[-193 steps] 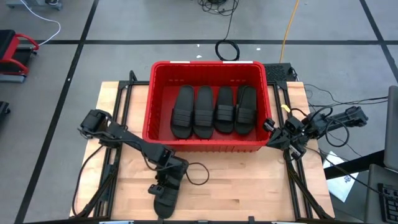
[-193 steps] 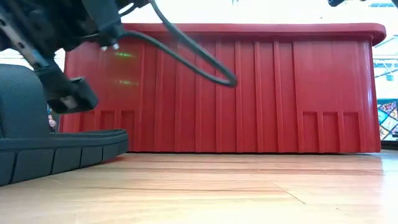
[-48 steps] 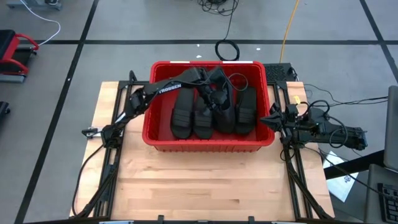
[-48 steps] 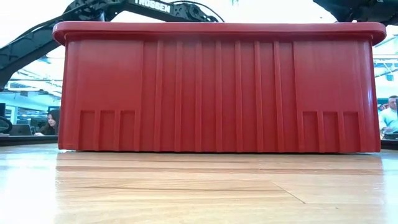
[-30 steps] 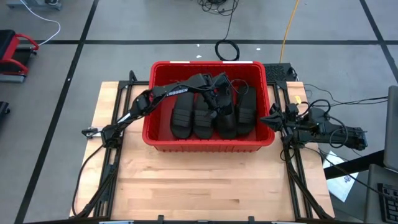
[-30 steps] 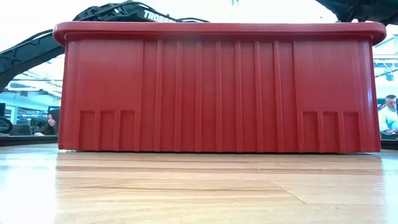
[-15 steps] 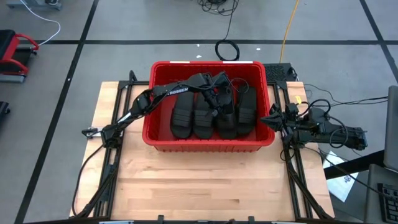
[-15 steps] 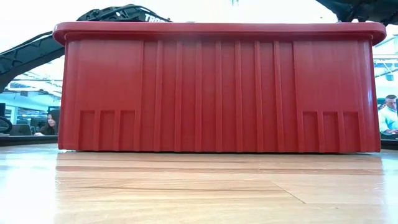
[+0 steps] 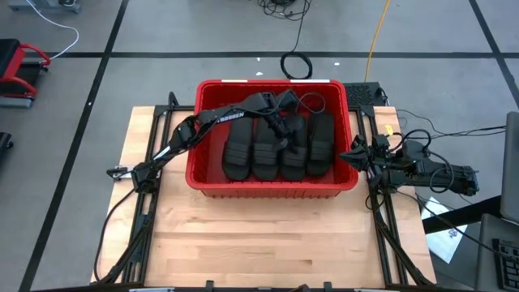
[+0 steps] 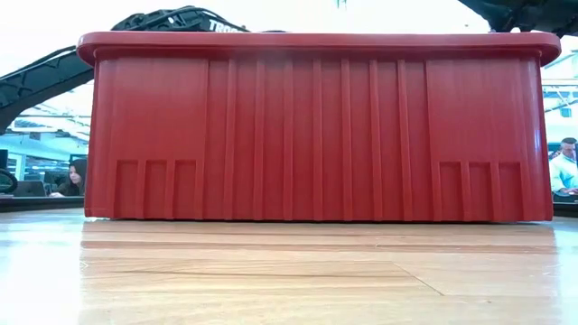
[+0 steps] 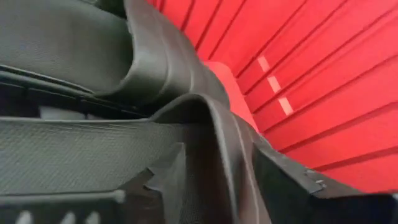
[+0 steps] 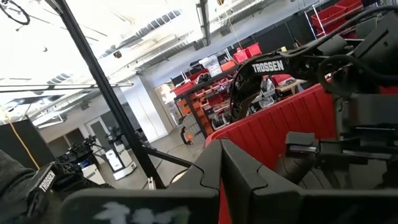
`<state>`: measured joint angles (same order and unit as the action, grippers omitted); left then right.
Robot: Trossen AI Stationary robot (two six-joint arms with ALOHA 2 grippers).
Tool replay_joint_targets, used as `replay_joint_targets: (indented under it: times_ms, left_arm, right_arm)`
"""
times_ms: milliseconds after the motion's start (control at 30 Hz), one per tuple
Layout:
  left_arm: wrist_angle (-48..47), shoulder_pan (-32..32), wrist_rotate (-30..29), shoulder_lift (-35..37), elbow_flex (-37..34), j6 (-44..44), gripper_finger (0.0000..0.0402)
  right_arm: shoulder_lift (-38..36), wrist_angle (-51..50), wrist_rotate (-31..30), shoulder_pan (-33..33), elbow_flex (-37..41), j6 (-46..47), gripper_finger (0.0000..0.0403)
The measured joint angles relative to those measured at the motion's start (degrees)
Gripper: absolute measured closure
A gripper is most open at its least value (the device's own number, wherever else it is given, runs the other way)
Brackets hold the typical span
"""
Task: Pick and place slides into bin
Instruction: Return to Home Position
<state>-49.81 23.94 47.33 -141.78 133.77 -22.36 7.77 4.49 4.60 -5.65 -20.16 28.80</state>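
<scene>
The red bin (image 9: 272,83) stands at the table's far middle and fills the low view (image 10: 316,135). Several black slides (image 9: 253,150) lie abreast inside it, soles along the bin's depth. My left arm reaches over the bin's left rim. My left gripper (image 9: 281,132) is down among the slides, on the third slide from the left (image 9: 293,154), which fills the left wrist view (image 11: 93,149). My right gripper (image 9: 357,156) waits shut and empty just outside the bin's right wall; it also shows in its own wrist view (image 12: 222,163). My left gripper comes from above and from the bin's left, fingers pointing down. The slide's ribbed strap (image 11: 211,143) stands between the two fingers (image 11: 298,186). The slide lies level in the row, resting on what is under it. The arm hides the contact in the high view.
The bin's walls stand close around my left gripper, with the near wall just ahead. A cable coil (image 9: 296,65) lies on the floor beyond the bin. Bare wooden table (image 9: 259,235) stretches in front of the bin. A person (image 10: 567,167) sits in the room behind.
My left arm has come up and across into the bin. The slide in its gripper has gone from the table in front of the bin to level in the row beside the others.
</scene>
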Motion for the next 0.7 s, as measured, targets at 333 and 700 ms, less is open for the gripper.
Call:
replay_joint_targets:
  times_ms: [333, 700]
  left_arm:
    - [-1.0, 0.6, -2.6, 12.9, 0.7, -5.2, 0.0196]
    - [-9.1, 0.6, -11.3, 44.2, 1.1, -16.7, 0.0351]
  right_arm:
    - [0.0, 1.0, 0.2, 0.0, 0.0, -3.5, 0.0403]
    - [-1.4, 1.5, -0.1, 0.0, 0.0, -12.8, 0.0403]
